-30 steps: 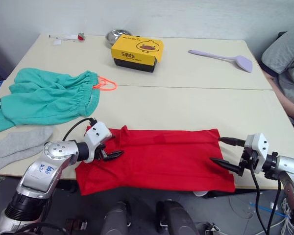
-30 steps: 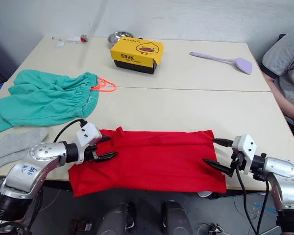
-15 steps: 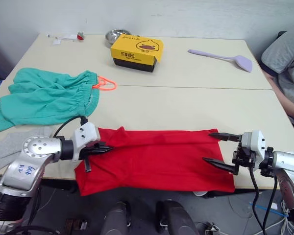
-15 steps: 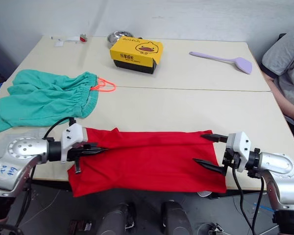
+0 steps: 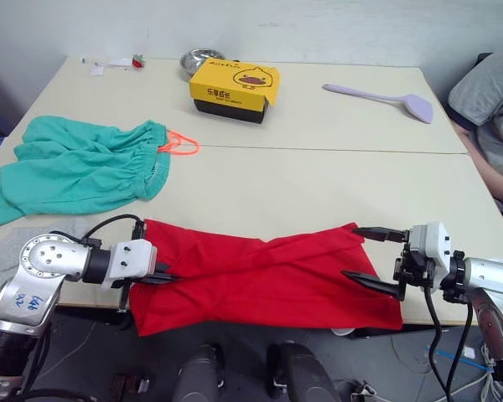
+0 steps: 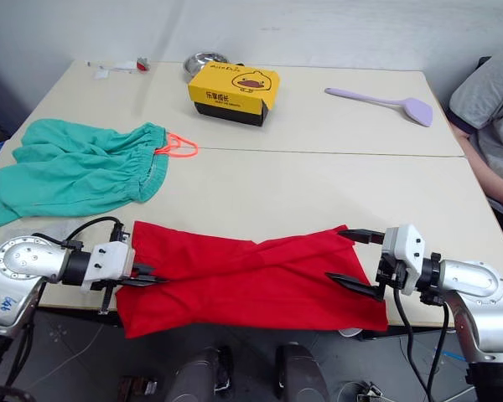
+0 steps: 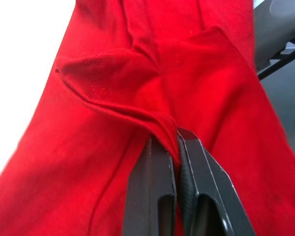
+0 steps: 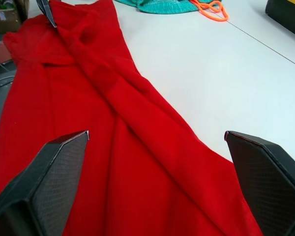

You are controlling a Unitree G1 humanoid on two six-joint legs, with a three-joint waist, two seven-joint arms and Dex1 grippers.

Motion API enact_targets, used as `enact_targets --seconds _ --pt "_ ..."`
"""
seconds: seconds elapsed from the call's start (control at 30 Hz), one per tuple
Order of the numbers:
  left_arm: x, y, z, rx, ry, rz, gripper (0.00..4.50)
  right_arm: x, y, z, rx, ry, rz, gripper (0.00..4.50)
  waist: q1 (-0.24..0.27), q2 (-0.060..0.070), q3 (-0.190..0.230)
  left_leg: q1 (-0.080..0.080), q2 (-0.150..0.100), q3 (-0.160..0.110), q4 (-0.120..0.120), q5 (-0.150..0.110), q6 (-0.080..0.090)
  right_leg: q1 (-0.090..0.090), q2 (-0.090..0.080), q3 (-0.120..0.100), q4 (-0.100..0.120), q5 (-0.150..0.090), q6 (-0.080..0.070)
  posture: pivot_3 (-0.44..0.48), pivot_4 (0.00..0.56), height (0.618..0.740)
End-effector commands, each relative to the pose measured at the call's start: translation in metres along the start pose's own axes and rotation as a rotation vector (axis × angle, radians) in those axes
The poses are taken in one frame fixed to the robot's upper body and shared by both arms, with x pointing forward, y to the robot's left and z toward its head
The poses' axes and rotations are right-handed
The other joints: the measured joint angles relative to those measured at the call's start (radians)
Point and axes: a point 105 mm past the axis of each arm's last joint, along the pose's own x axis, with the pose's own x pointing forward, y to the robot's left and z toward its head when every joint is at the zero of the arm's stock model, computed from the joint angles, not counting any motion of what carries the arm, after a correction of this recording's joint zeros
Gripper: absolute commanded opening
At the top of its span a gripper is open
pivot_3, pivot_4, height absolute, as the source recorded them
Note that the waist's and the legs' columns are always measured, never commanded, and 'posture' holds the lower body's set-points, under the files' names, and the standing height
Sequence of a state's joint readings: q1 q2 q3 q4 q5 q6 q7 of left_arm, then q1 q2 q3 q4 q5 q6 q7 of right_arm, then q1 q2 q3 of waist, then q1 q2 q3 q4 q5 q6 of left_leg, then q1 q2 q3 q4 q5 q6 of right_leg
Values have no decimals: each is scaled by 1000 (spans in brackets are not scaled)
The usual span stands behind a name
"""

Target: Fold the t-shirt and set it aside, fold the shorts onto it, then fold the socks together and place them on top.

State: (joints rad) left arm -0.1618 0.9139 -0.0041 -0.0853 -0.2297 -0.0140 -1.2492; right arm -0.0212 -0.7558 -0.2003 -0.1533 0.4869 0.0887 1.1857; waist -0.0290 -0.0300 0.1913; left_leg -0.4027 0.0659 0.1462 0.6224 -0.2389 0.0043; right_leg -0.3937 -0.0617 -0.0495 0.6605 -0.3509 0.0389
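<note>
Far left on the table: teal shorts lying rumpled and flat, orange drawstring looping out toward the middle. Just nearer the front edge, a strip of grey socks, partly behind the left arm. Both well apart from either gripper.

Left gripper at the near-left end of the red t-shirt, fingers pressed together on a pinched ridge of cloth. Seen plainly from the left wrist: the two black fingers meeting with a red fold squeezed between them, fabric puckering away from the tips. From the head views, just the dark tips lost against the shirt's left edge.

T-shirt stretched as a long band along the front edge of the table, a diagonal crease running across it, near hem hanging slightly over the edge.

Further back, near the middle: yellow box with a duck face, a metal bowl behind it; to the right, a lilac spatula.

Right gripper at the shirt's right end, fingers spread wide, one tip over the far corner, one over the near part. From the right wrist: both fingers far apart with red cloth lying flat between them, nothing pinched; shorts and drawstring visible beyond.

At the far right edge, a person's grey sleeve.
</note>
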Motion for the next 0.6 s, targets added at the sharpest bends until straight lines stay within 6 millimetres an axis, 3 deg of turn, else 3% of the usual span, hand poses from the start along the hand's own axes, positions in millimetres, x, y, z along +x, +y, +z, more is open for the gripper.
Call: enact_targets --seconds 0.03,0.2,0.33,0.6 --pt "-1 6 6 -1 -33 38 262 -3 -3 4 -20 3 -17 4500 -1 0 0 0 0 0 0 0 0 0 0 0 0 0 0 0 150 740" --pt "-11 2 10 -8 -76 25 1680 -6 -12 3 4 39 -25 4500 -3 0 0 0 0 0 1 0 0 0 0 0 0 0 0 0 150 740" --pt "-25 -2 19 -47 -175 -3 2912 -3 -30 -1 13 125 -34 4500 -6 1 0 0 0 0 2 0 0 0 0 0 1 1 0 0 150 740" --pt "-36 6 32 -132 -282 16 2912 6 -65 -23 156 287 -6 4500 -6 1 1 0 0 0 3 1 1 0 0 0 1 1 -1 0 150 740"
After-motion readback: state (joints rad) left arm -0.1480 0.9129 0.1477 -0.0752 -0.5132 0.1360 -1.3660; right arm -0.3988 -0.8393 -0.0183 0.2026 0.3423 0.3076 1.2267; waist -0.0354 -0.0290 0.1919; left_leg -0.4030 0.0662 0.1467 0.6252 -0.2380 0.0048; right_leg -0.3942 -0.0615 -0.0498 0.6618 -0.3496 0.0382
